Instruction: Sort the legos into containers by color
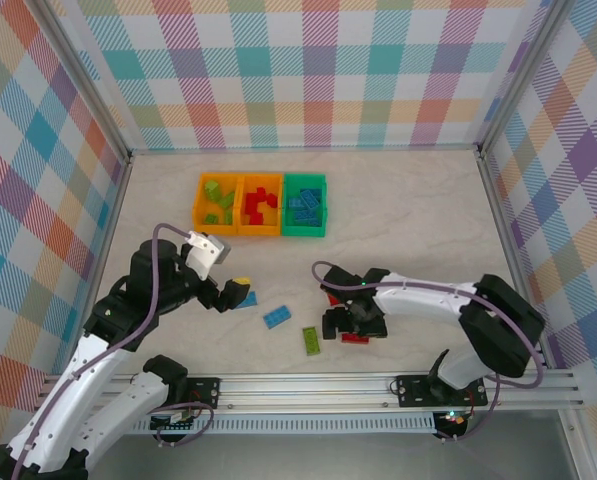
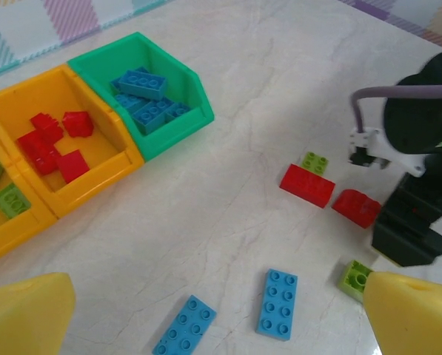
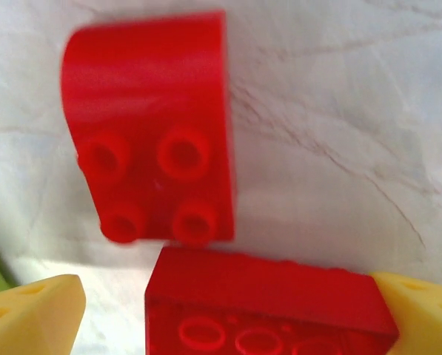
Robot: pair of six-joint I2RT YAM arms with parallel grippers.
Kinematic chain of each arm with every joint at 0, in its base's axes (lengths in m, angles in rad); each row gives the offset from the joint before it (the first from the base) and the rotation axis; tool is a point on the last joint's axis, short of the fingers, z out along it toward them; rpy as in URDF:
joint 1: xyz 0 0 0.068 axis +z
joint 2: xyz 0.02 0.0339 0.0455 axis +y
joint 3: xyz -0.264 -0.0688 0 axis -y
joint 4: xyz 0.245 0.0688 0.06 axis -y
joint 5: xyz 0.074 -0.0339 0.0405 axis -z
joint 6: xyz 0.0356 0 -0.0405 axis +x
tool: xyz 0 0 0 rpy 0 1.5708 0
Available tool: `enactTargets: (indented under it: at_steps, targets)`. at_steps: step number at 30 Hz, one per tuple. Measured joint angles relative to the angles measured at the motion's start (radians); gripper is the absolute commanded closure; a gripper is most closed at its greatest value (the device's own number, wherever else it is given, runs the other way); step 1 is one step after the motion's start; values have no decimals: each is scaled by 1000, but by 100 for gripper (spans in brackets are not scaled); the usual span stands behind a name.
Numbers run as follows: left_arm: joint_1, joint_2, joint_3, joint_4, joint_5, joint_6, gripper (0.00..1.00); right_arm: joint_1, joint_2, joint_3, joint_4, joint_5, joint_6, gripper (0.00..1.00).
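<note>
Near front table edge, right gripper (image 3: 228, 310): spread; red brick (image 3: 269, 303) framed between fingers, not pinched.
Beside it: second red brick (image 3: 150, 126), laid flat.
Left gripper (image 2: 221, 314): spread wide, nothing held.
Loose on table (image 2: 280, 74): blue bricks (image 2: 278, 303), lime bricks (image 2: 315, 162).
Bins (image 1: 240, 204): joined in row; lime, red, blue pieces kept separately.

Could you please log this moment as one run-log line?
left claw open above blue legos | right claw open, straddling red lego | sorting unfinished
</note>
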Motion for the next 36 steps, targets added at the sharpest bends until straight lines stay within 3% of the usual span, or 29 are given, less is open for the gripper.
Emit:
enactTargets:
  at_steps: [9,16,19,22,29,36]
  targets:
    - [-14,-46,-51,-90,233,256,0,21,-6,-8,-18,115,92,46]
    - [-34,-106,-122,-80,262,322,0,21,-212,2,-23,119,55,51]
    - [-34,-105,-137,-35,209,262,0,17,-246,104,-30,151,-21,49]
    - [-32,-105,-139,6,113,170,0,0,-174,272,8,192,-135,49]
    - [-19,-159,-139,30,-196,17,0,-98,245,721,171,222,-367,51]
    - [-19,-222,-153,31,-383,-2,0,-146,595,1072,217,242,-535,51]
